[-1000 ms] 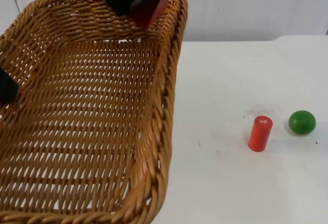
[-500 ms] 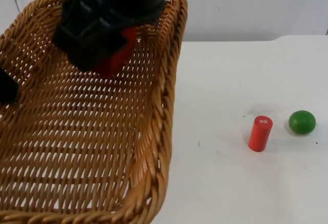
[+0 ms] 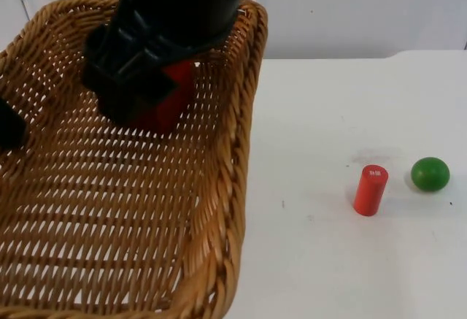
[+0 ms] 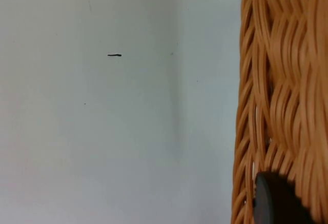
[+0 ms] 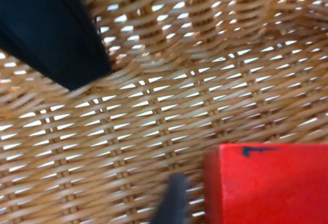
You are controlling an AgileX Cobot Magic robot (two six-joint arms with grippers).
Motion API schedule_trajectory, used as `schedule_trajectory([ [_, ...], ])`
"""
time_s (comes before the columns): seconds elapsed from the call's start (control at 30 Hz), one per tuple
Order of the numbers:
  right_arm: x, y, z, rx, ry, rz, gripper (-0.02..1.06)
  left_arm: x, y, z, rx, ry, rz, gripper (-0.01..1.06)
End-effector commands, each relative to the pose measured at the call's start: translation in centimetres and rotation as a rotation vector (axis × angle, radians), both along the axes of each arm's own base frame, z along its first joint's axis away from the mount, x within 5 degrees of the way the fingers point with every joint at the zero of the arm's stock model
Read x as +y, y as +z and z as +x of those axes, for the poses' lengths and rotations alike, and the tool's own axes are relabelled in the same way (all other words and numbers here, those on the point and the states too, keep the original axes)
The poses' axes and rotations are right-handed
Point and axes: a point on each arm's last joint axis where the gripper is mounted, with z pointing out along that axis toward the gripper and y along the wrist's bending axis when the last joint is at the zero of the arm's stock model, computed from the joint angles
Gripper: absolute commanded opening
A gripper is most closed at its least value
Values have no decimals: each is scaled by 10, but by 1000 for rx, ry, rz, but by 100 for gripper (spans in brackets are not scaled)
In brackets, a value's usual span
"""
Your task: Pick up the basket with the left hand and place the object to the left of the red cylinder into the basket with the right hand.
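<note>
- The top view looks down and forward from a fixed point above the white table (image 3: 328,246), facing the grey partition wall (image 3: 365,9); the wicker basket (image 3: 44,209) sits so near the lens that its near rim runs off the picture.
- The left wrist view looks along the left arm's gripper, very close against the basket's woven outer wall (image 4: 279,80), with bare table (image 4: 102,121) beside it.
- The right wrist view looks steeply down, at close range, onto the basket's inner weave (image 5: 169,80), seemingly its floor.
- All three views share the basket; the top and left wrist views also share the table.
</note>
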Motion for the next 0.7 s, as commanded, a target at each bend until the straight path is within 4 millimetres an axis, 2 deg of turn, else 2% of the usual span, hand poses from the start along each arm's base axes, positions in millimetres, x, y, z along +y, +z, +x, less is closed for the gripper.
schedule_trajectory([
  [0.0,-2,15,-3,-30,1,40,82,-2,4,-1,-10,13,-36,0],
  [0.03,-5,23,-4,-53,3,50,88,-2,4,0,-12,15,-35,0],
  [0.1,-8,30,-5,-70,0,62,90,-2,4,0,-12,15,-35,0],
  [0.33,-27,62,-10,-88,-47,128,91,-2,4,0,-17,19,-33,0],
  [0.67,-47,81,-17,-94,-64,102,91,-1,4,1,-25,24,-26,0],
])
